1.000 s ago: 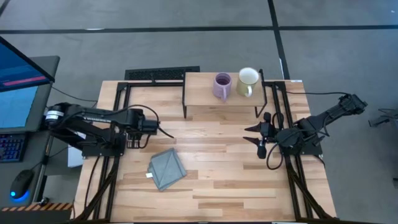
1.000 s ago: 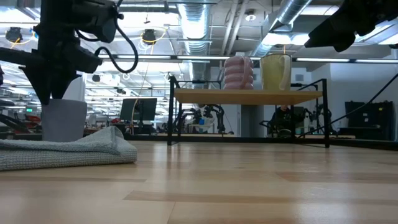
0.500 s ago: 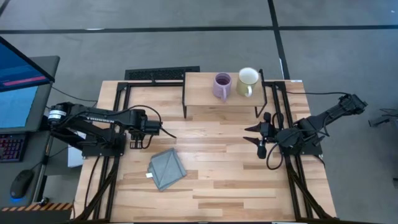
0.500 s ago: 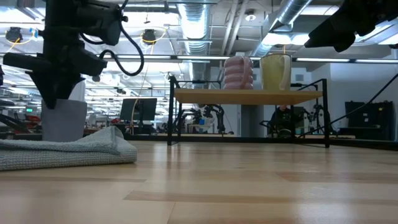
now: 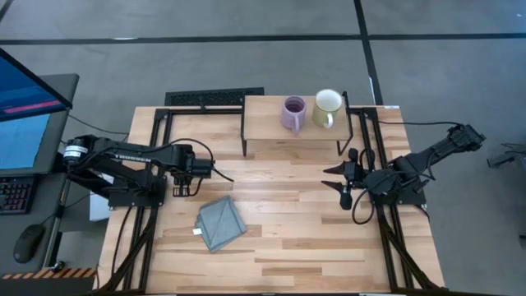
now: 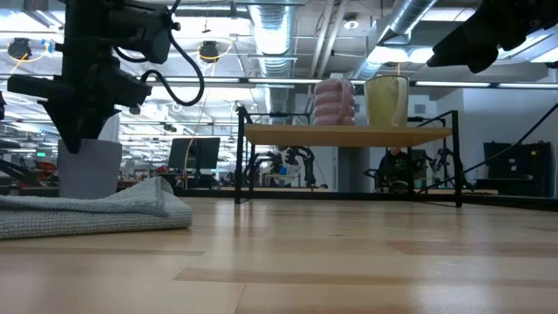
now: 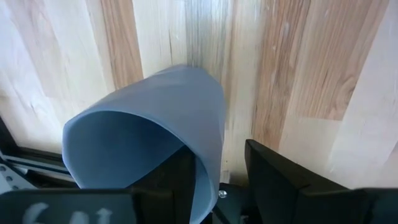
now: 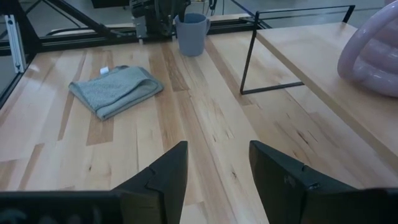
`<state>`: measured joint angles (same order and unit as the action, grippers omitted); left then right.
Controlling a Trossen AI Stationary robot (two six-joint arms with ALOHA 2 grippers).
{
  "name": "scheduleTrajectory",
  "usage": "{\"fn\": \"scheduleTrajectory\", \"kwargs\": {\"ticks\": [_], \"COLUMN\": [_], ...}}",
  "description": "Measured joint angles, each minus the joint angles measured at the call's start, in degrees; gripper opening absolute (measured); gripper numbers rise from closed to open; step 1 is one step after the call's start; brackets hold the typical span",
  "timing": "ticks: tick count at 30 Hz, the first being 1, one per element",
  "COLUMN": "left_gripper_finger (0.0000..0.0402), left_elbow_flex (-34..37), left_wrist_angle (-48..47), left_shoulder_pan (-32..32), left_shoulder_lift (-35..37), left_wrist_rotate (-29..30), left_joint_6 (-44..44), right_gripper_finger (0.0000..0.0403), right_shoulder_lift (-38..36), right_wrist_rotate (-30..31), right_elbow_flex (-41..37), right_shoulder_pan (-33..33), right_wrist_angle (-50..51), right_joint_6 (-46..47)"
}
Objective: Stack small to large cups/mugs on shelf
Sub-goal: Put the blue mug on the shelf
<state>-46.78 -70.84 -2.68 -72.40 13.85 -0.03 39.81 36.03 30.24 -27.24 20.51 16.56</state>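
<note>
Risking a tipped or slipping dusty blue mug [image 7: 155, 149]: thin rim pinch only, one finger inside and one outside the wall. Left gripper [image 5: 196, 164] closing on that rim at left-centre of the high view, mug standing on the tabletop [image 5: 288, 205] beside the grey-blue folded cloth [image 5: 220, 222]. Right gripper [image 5: 341, 185] waiting spread at right-centre. Lavender mug [image 5: 293, 113] and yellow-green mug [image 5: 327, 107] sitting on the shelf [image 5: 263, 123], upper centre.
</note>
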Motion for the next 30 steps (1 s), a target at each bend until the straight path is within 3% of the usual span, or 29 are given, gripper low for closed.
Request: {"fn": "scheduleTrajectory", "kwargs": {"ticks": [12, 30], "left_gripper_finger": [0.0123, 0.0009], "left_elbow_flex": [0.00, -0.02], "left_wrist_angle": [0.08, 0.16], "left_shoulder_pan": [-0.02, 0.00], "left_shoulder_lift": [0.00, -0.02], "left_wrist_rotate": [0.15, -0.29], "left_joint_6": [0.00, 0.07], "right_gripper_finger": [0.0193, 0.0193], "right_shoulder_lift": [0.00, -0.02], "right_wrist_rotate": [-0.02, -0.02], "right_elbow_flex": [0.00, 0.00], "right_shoulder_pan": [0.00, 0.00], "right_wrist_angle": [0.00, 0.01], "right_joint_6": [0.00, 0.00]}}
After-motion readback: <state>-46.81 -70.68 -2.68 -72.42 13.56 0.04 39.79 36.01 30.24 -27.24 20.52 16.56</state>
